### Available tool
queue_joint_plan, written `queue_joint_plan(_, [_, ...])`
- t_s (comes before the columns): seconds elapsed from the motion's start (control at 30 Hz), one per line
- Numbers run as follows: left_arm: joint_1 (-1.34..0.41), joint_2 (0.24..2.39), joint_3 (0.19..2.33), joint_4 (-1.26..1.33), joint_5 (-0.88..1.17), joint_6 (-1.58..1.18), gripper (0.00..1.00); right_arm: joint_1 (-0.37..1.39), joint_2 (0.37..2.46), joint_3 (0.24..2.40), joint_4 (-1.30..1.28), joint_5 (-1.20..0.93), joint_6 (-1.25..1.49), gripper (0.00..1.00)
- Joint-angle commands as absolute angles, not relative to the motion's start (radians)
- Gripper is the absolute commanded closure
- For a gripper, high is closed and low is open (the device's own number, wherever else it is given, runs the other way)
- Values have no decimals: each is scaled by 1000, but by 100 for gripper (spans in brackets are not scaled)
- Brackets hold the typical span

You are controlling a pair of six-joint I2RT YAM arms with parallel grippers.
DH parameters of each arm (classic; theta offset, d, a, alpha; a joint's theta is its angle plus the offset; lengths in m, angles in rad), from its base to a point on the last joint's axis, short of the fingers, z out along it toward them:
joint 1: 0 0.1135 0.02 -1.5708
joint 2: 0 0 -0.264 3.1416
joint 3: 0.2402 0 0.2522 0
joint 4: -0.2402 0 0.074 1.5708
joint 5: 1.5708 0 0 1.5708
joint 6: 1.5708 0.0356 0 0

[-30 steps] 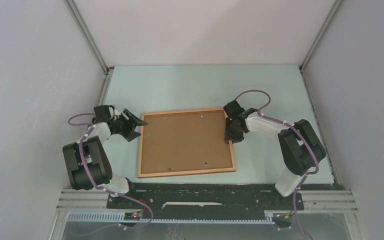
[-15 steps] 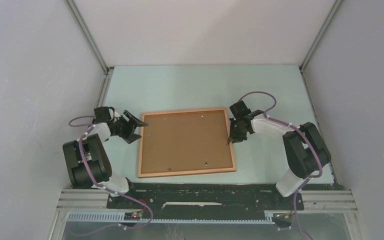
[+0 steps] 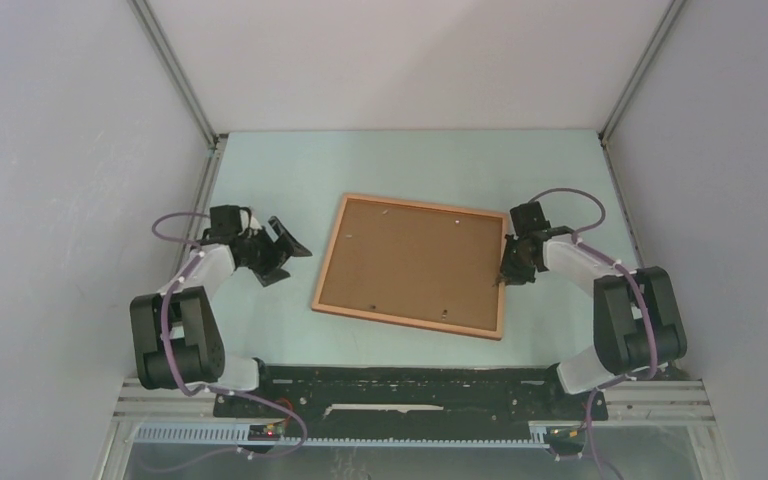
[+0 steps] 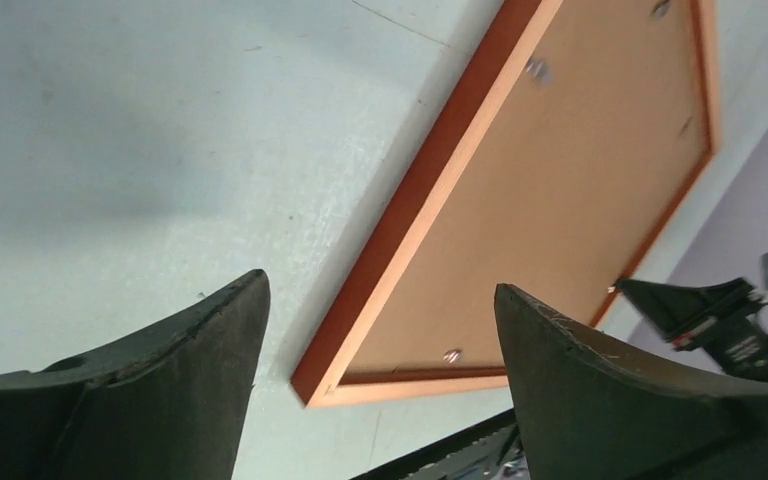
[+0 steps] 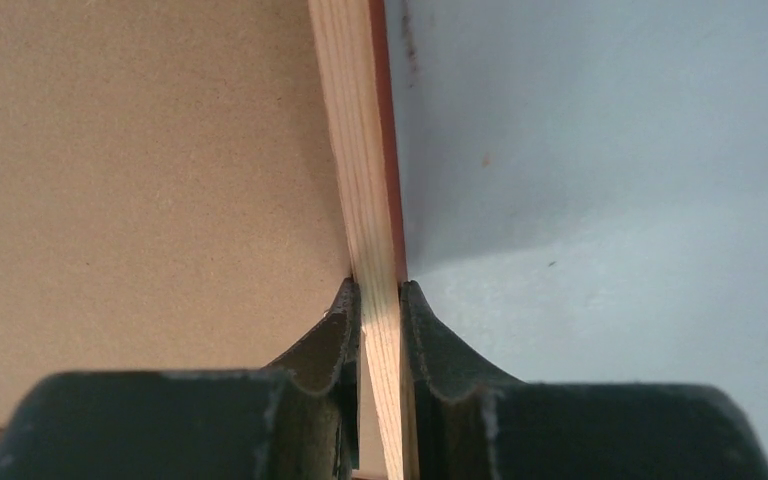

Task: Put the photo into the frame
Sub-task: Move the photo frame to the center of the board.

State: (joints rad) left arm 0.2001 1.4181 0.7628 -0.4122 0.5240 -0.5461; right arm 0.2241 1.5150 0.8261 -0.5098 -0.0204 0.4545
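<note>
Pale table (image 3: 410,160), frame (image 5: 372,150) in right claw (image 5: 380,292)

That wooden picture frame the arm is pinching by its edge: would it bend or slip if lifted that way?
Probably stiff: the frame has a straight wooden rim and a flat backing board. It would likely tilt or swing, since the right gripper pinches just one thin edge, off to the side. The smooth wood might slip.

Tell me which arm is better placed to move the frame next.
Right, likely: the right gripper is shut on the frame at its rim, while the left gripper hangs open, apart from the frame.
</note>
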Motion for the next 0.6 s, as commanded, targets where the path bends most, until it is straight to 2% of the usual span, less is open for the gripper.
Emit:
queue_joint_plan(0.0, [107, 1364, 850, -468, 422, -470, 11, 203, 1483, 874, -473, -37, 357, 96])
queue_joint_plan(0.03, [90, 1361, 862, -475, 409, -462, 8, 203, 1490, 884, -469, -48, 340, 93])
queue_joint_plan(0.1, [56, 1368, 900, -501, 390, -447, 3, 200, 1508, 901, -468, -41, 317, 76])
queue_joint_plan(0.2, [-6, 1418, 1000, -564, 342, -430, 2, 187, 1549, 935, -451, -36, 285, 54])
queue_joint_plan(0.27, [-51, 1480, 1067, -577, 318, -432, 1, 163, 1589, 969, -429, -51, 284, 43])
queue_joint_plan(0.37, [-65, 1613, 1155, -586, 329, -457, 2, 125, 1660, 1040, -407, -95, 302, 37])
queue_joint_plan(0.57, [-70, 1739, 1277, -602, 286, -438, 2, 102, 1773, 1118, -404, -145, 309, 36])
